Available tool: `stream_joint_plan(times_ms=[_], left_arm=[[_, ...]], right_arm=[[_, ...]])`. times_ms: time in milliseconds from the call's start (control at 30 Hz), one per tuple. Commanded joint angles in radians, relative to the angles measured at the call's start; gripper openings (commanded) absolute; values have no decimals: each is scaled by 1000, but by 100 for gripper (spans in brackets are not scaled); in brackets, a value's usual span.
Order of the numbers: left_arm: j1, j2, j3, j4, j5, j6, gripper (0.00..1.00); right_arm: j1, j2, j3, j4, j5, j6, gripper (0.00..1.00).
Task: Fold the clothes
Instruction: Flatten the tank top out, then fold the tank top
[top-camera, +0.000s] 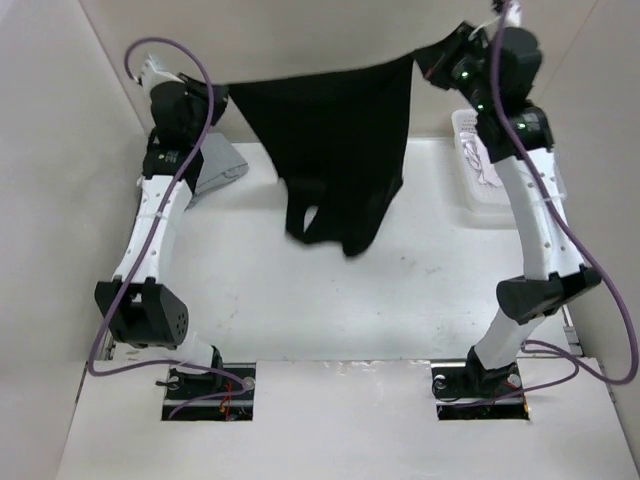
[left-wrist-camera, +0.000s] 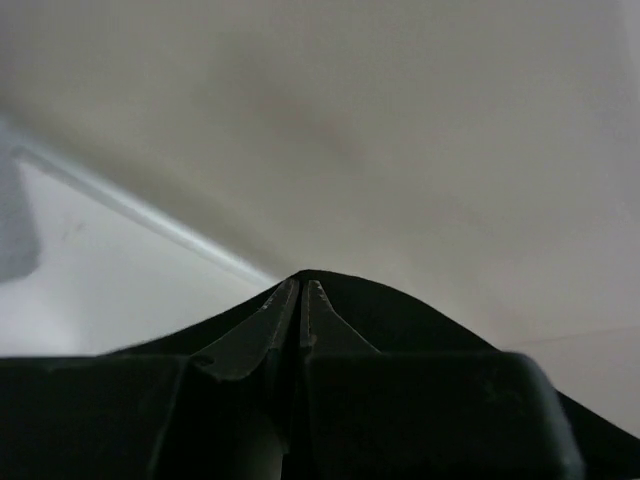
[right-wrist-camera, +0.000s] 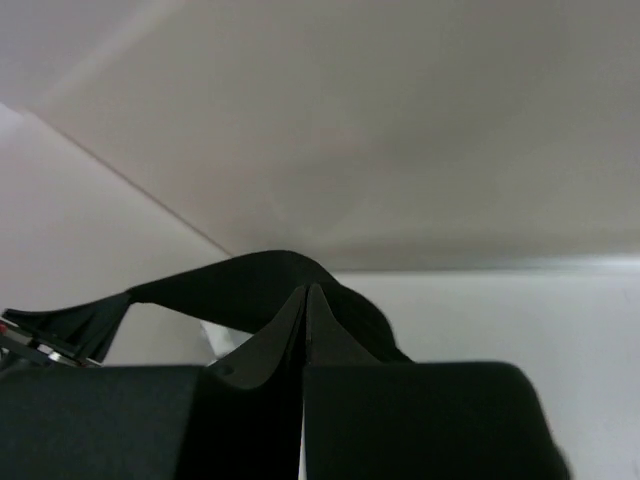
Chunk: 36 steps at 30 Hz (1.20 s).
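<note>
The clothes, a plain black top (top-camera: 340, 150), hang stretched between my two raised grippers above the back of the table, the lower end drooping to just over the tabletop. At the cloth's left top corner my left gripper (top-camera: 222, 95) is shut on the hem. The right gripper (top-camera: 425, 62) is shut on the right top corner. In the left wrist view the closed jaws (left-wrist-camera: 302, 285) pinch black fabric (left-wrist-camera: 420, 320). The right wrist view shows its jaws (right-wrist-camera: 308, 290) closed, with the fabric (right-wrist-camera: 230, 290) draped over them.
A grey folded garment (top-camera: 218, 165) lies at the back left of the white table (top-camera: 300, 300). At the back right stands a white basket (top-camera: 470, 200) holding white cloth. Pale walls close in the back and both sides.
</note>
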<state>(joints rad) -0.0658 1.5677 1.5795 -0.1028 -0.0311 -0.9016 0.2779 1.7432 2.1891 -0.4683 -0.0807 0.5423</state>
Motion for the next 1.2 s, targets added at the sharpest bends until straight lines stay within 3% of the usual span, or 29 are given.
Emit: stream_joint_plan(times_ms=[0, 133, 267, 433, 567, 667, 767, 967, 1167], left_arm=[[22, -144, 149, 100, 54, -6, 2], [30, -227, 88, 110, 53, 4, 3], [18, -305, -65, 143, 54, 23, 3], [-35, -475, -474, 222, 34, 26, 3], [-50, -716, -884, 229, -10, 29, 4], [-27, -929, -1106, 100, 3, 35, 4], [-21, -1130, -1237, -75, 19, 3, 3], [-130, -1405, -1319, -380, 45, -117, 2], [-242, -1534, -1225, -567, -130, -183, 1]], right_arm=[[0, -86, 164, 56, -37, 16, 0], [2, -169, 39, 71, -21, 13, 0], [2, -338, -315, 187, 16, 28, 0], [33, -620, -841, 336, 62, 67, 0], [105, -839, -1258, 411, 93, 99, 1], [169, -968, -1497, 421, 114, 126, 0], [267, -1149, -1705, 357, 154, 204, 0], [494, -1457, -1862, 32, 263, 405, 0], [730, -1513, -1749, -139, 459, 502, 0]])
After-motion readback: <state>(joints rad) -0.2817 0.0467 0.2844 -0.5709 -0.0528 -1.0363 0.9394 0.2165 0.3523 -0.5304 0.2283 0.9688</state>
